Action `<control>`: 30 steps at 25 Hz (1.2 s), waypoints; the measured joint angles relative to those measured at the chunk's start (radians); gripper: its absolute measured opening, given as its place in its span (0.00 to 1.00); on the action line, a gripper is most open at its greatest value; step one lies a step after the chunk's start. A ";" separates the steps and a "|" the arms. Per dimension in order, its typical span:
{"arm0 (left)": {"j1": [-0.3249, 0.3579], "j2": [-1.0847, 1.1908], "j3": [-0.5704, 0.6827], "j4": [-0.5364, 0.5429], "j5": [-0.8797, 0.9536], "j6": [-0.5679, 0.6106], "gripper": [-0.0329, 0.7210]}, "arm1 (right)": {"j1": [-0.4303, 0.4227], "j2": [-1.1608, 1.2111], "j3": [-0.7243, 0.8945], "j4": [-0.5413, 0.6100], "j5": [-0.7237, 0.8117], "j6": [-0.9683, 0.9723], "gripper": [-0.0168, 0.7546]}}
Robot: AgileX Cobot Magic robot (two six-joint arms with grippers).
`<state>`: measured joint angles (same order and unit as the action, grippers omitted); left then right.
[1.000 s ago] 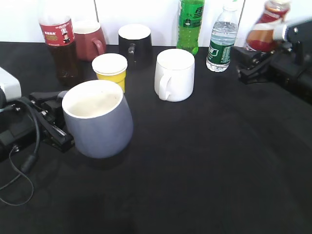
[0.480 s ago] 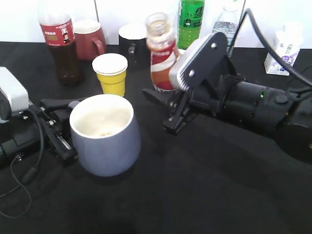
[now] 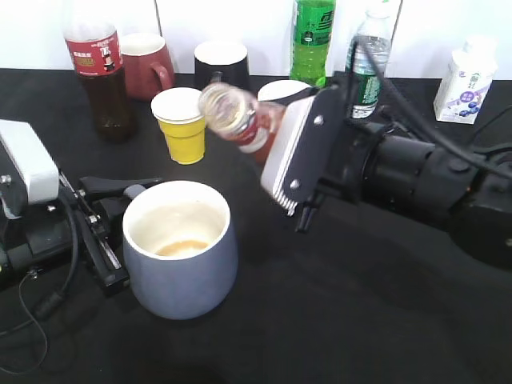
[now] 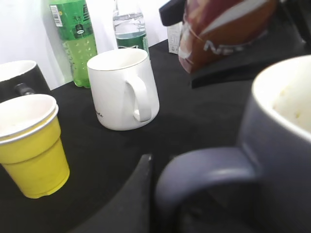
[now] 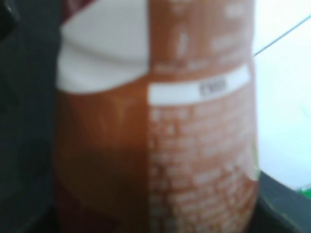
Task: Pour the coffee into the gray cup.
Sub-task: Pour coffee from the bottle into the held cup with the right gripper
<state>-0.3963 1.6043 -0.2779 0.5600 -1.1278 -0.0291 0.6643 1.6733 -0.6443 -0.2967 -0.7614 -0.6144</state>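
The gray cup (image 3: 182, 256) is held up off the table at the front left, cream inside, with a little light-brown liquid at its bottom. My left gripper (image 3: 112, 232) is shut on the cup's handle (image 4: 204, 170). My right gripper (image 3: 280, 152) is shut on the coffee bottle (image 3: 240, 120), which is tilted over with its open mouth pointing left and still a little up, above and behind the cup. The bottle's label fills the right wrist view (image 5: 160, 126) and shows at the top of the left wrist view (image 4: 218, 29).
A yellow paper cup (image 3: 182, 124), white mug (image 4: 124, 90), black mug (image 3: 221, 62), dark-red mug (image 3: 148, 64), cola bottle (image 3: 98, 68), green bottle (image 3: 314, 40), water bottle (image 3: 364, 56) and a small carton (image 3: 464, 80) stand behind.
My right arm swung the coffee bottle from the far right to above the cup and tipped it over. The cup moved nearer and upright, and brown liquid now lies in it.
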 joint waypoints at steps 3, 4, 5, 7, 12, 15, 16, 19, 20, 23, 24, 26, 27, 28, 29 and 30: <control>0.000 0.000 0.000 0.001 0.000 0.000 0.11 | 0.020 0.000 0.000 0.019 0.000 -0.078 0.71; 0.000 0.000 0.000 0.001 0.000 0.000 0.11 | 0.025 0.000 0.000 0.029 0.001 -0.090 0.71; 0.000 0.000 0.000 0.004 0.000 0.000 0.11 | 0.030 0.000 0.000 0.039 0.001 -0.125 0.71; 0.000 0.000 0.000 0.010 0.000 0.000 0.11 | 0.031 0.000 0.000 0.072 0.001 -0.203 0.71; 0.000 0.000 0.000 0.010 0.000 0.000 0.11 | 0.031 0.000 0.000 0.097 -0.002 -0.392 0.71; 0.000 0.000 0.000 0.010 0.000 -0.001 0.11 | 0.031 0.000 0.000 0.102 -0.014 -0.471 0.71; 0.000 0.000 0.000 0.010 0.000 -0.001 0.11 | 0.031 0.000 0.000 0.117 -0.017 -0.494 0.71; 0.000 0.000 0.000 0.010 0.000 -0.001 0.11 | 0.031 0.000 0.000 0.155 -0.059 -0.576 0.71; 0.000 0.000 0.000 0.010 0.000 -0.001 0.11 | 0.031 0.000 0.000 0.157 -0.072 -0.599 0.71; 0.000 0.000 0.000 0.010 0.000 -0.001 0.11 | 0.031 0.000 0.000 0.157 -0.105 -0.666 0.71; 0.000 0.000 0.000 0.010 0.000 -0.001 0.11 | 0.031 0.000 0.000 0.157 -0.118 -0.679 0.71; 0.000 0.000 0.000 0.010 0.000 -0.001 0.11 | 0.031 0.000 0.000 0.156 -0.144 -0.701 0.71; 0.000 0.000 0.000 0.010 0.000 -0.001 0.11 | 0.031 0.000 0.000 0.156 -0.144 -0.711 0.71; 0.000 0.000 0.000 0.010 -0.001 -0.001 0.11 | 0.031 0.000 0.000 0.155 -0.144 -0.720 0.71; 0.000 0.000 0.000 0.010 -0.006 -0.001 0.11 | 0.031 0.000 0.000 0.155 -0.144 -0.737 0.71; 0.000 0.000 0.000 0.010 -0.010 -0.001 0.11 | 0.031 0.000 0.000 0.155 -0.145 -0.748 0.71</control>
<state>-0.3963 1.6043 -0.2779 0.5697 -1.1381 -0.0302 0.6956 1.6733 -0.6443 -0.1418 -0.9059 -1.3628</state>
